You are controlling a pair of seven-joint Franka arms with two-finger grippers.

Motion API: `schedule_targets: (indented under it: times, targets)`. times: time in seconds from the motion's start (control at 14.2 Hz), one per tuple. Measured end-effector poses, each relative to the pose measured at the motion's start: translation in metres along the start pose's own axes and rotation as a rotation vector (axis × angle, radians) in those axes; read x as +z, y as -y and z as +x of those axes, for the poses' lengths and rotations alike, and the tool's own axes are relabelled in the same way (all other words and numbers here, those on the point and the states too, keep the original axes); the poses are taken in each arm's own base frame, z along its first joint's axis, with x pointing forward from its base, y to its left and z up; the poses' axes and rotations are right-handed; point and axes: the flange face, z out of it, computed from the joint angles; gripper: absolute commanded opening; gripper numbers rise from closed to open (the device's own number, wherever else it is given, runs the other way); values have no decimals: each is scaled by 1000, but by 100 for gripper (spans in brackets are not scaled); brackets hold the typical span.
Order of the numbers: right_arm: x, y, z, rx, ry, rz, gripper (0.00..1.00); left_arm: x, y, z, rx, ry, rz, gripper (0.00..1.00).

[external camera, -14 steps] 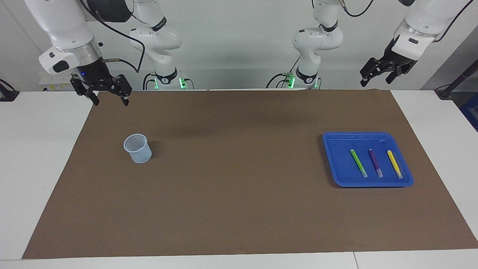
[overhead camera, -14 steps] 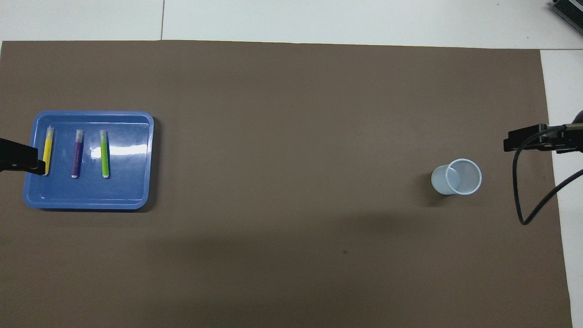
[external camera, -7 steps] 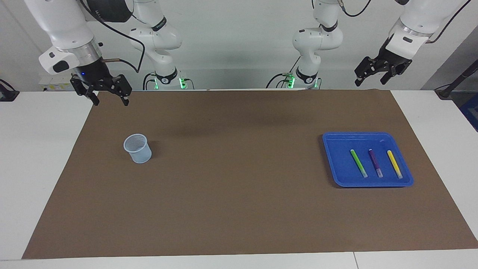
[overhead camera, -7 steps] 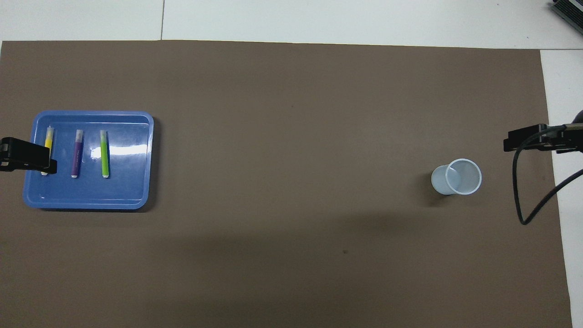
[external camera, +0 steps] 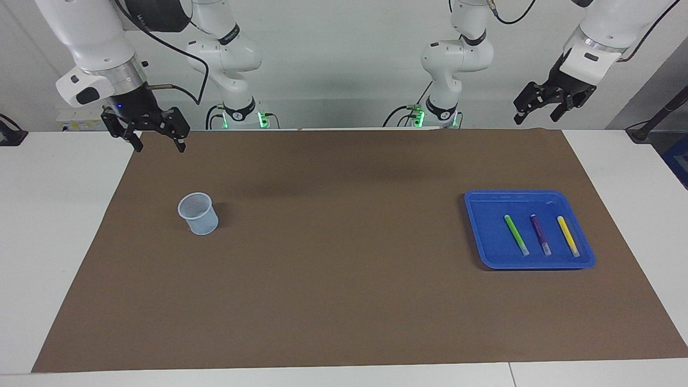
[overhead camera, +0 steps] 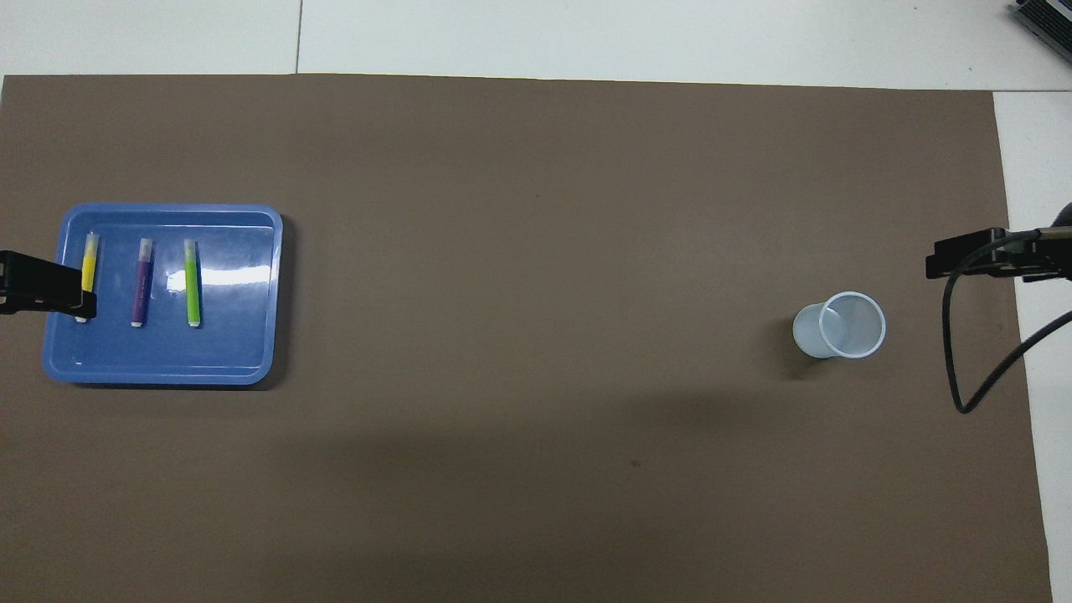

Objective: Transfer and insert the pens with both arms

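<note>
Only the left gripper [external camera: 543,105] had shifted since the earlier frames, drifting a little sideways in the air at its own end of the table; the pens, tray and cup lay as they had a second before. All three pens still lay side by side, apart from one another, in the blue tray [external camera: 486,252] toward the left arm's end: the green pen [external camera: 516,234], the purple pen [external camera: 540,234] beside it, then the yellow pen [external camera: 567,235]. None had been lifted, so the whole job seemed still ahead: each pen had to be picked up, passed across and dropped in. The pale cup [external camera: 198,213] stood upright and empty, well apart from the tray, toward the right arm's end of the brown mat [external camera: 333,279]. Left gripper hung high with its jaws spread, holding nothing. The right gripper [external camera: 156,138] waited over the mat's edge near its base, jaws likewise spread and empty.
</note>
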Motion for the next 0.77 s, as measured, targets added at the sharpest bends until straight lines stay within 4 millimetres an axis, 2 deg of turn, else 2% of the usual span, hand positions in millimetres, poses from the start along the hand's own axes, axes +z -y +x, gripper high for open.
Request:
schedule_targets:
  times: [0.42,0.77]
  targets:
    - [0,0,0,0,0,0,100,16,5,3,-13,-57,-6,100]
    - [0,0,0,0,0,0,100,14,14,4,-139,-105,-16,100]
